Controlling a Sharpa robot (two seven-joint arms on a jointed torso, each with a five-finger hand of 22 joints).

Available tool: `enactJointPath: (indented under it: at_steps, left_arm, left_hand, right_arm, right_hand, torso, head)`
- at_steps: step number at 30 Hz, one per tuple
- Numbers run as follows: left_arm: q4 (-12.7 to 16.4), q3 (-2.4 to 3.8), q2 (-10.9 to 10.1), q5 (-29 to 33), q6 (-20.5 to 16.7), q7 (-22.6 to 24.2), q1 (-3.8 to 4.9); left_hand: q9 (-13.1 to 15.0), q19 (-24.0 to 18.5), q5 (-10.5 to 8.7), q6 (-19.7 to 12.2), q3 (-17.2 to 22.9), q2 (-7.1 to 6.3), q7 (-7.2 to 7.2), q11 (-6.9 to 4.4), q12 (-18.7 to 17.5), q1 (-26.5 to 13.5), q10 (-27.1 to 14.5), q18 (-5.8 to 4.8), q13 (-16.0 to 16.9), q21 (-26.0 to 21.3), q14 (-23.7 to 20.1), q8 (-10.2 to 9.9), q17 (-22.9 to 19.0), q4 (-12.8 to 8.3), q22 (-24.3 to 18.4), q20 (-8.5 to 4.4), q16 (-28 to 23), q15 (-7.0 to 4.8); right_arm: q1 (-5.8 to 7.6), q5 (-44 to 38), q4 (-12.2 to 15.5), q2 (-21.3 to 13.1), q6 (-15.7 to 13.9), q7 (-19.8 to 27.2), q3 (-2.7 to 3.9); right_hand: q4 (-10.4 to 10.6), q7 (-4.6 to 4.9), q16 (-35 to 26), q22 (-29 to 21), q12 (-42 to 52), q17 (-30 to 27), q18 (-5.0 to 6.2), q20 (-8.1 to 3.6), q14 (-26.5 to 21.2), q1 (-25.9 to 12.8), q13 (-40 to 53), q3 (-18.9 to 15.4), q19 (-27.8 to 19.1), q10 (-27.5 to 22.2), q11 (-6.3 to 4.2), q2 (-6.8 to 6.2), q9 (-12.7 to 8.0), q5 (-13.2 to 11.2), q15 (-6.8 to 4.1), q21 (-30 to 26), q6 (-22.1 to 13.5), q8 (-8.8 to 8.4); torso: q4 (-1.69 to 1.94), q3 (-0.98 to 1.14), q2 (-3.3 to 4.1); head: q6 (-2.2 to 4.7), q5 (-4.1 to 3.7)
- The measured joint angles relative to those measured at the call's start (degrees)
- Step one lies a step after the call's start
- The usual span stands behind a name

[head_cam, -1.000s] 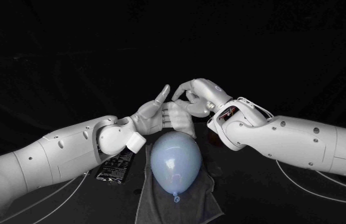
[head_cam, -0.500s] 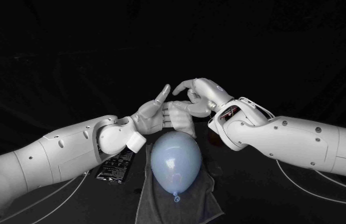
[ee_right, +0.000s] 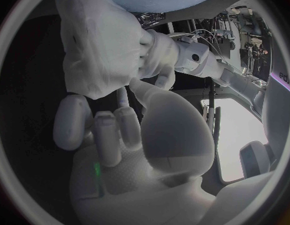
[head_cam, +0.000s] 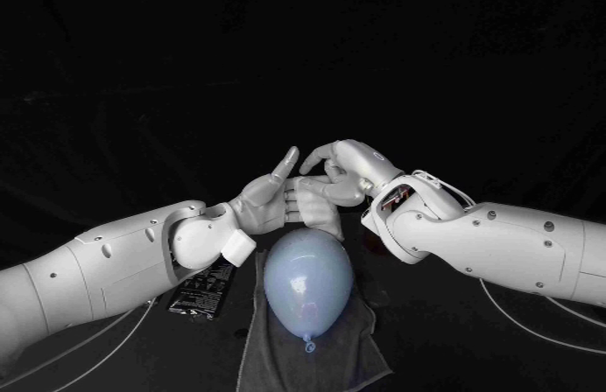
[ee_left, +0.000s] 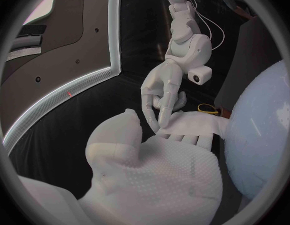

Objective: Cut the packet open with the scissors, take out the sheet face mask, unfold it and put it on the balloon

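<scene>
The black counter (head_cam: 126,77) carries a dark grey cloth (head_cam: 271,357), and on it the pale blue balloon (head_cam: 307,278) lies lengthwise with its knot pointing toward the robot. Just past the balloon's far end, the 2 robot hands meet above the counter. The left robot hand (head_cam: 268,201) has 1 digit raised and the others held out straight, and it carries the white mask (ee_left: 197,121), which is draped over its palm and fingers. The right robot hand (head_cam: 343,169) reaches in from the other side with its fingers curled down, and its fingertips (ee_left: 158,116) press together on the mask's edge, which lies across the left fingers. In the right wrist view the mask (ee_right: 98,50) covers the left robot hand like a loose glove, with the balloon close behind it. The black packet (head_cam: 202,294) lies flat on the counter just beside the cloth, on the robot's left, partly under the left arm.
</scene>
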Motion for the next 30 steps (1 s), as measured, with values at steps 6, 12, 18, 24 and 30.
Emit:
enactJointPath:
  at_steps: [6,12,18,24,30]
  left_arm:
    - [0.1,-0.02,0.0,0.0,0.0,-0.1,-0.01]
    - [0.1,-0.08,0.0,0.0,0.0,-0.4,-0.06]
    - [0.1,-0.08,0.0,-0.1,0.0,-0.5,-0.07]
    - [0.2,-0.11,-0.1,-0.1,0.0,-0.7,-0.08]
    - [0.2,-0.08,0.0,-0.1,0.0,-0.8,-0.05]
  left_hand:
    - [0.0,0.0,0.0,0.0,0.0,0.0,0.0,0.0,0.0,0.0,0.0,0.0,0.0,0.0,0.0,0.0,0.0,0.0,0.0,0.0,0.0,0.0]
    - [0.0,0.0,0.0,0.0,0.0,0.0,0.0,0.0,0.0,0.0,0.0,0.0,0.0,0.0,0.0,0.0,0.0,0.0,0.0,0.0,0.0,0.0]
    - [0.0,0.0,0.0,0.0,0.0,0.0,0.0,0.0,0.0,0.0,0.0,0.0,0.0,0.0,0.0,0.0,0.0,0.0,0.0,0.0,0.0,0.0]
    - [0.0,0.0,0.0,0.0,0.0,0.22,0.01,0.0,0.0,0.2,0.0,0.0,0.0,0.0,0.0,0.0,0.0,0.0,0.0,0.0,0.0,0.0]
    - [0.0,0.0,0.0,0.0,0.0,0.22,0.01,0.0,0.0,0.2,0.0,0.0,0.0,0.0,0.0,0.0,0.0,0.0,0.0,0.0,0.0,0.0]
  right_arm:
    - [-0.18,-0.1,-0.2,0.2,0.9,0.0,-0.03]
    - [-0.27,-0.2,-0.4,0.4,1.4,0.0,0.02]
    - [-0.3,-0.2,-0.4,0.4,1.6,0.1,0.02]
    - [-0.31,-0.2,-0.4,0.4,1.2,0.4,0.04]
    - [-0.36,-0.2,-0.4,0.4,0.4,0.9,0.0]
  right_hand:
    - [0.6,-0.36,0.0,0.0,0.1,0.0,0.0,0.0,0.0,0.1,0.0,0.1,0.0,0.2,-0.21,1.29,0.0,0.0,0.0,0.2,0.4,-0.22]
    - [0.9,-0.38,-0.1,0.0,0.2,0.0,0.0,0.0,-0.2,0.2,0.0,0.0,0.0,0.2,-0.25,1.8,-0.1,0.0,-0.23,0.3,0.9,-0.34]
    - [1.2,-0.92,0.0,0.0,0.4,0.0,0.0,-0.27,0.0,1.4,0.0,0.2,0.3,0.5,-0.57,3.47,0.0,0.0,-0.46,1.1,1.8,-0.4]
    - [-0.3,-1.9,0.0,0.0,1.6,0.0,0.0,-0.95,-0.1,3.5,0.0,1.7,0.9,0.7,-1.6,5.49,0.8,0.0,-1.44,2.7,3.9,0.4]
    - [-1.3,-2.26,0.0,0.0,2.3,0.0,0.0,-1.18,-0.1,4.6,0.0,2.7,1.2,0.6,-1.7,5.38,1.3,-0.3,-1.6,3.3,4.4,1.48]
  torso:
    - [0.0,0.0,-0.01]
    - [-0.01,0.0,-0.01]
    - [-0.03,0.03,-0.02]
    - [-0.03,0.04,-0.02]
    - [-0.02,0.05,-0.02]
  head:
    - [-0.09,0.04]
    - [-0.15,0.12]
    - [-0.26,0.17]
    - [-0.26,0.18]
    - [-0.3,0.14]
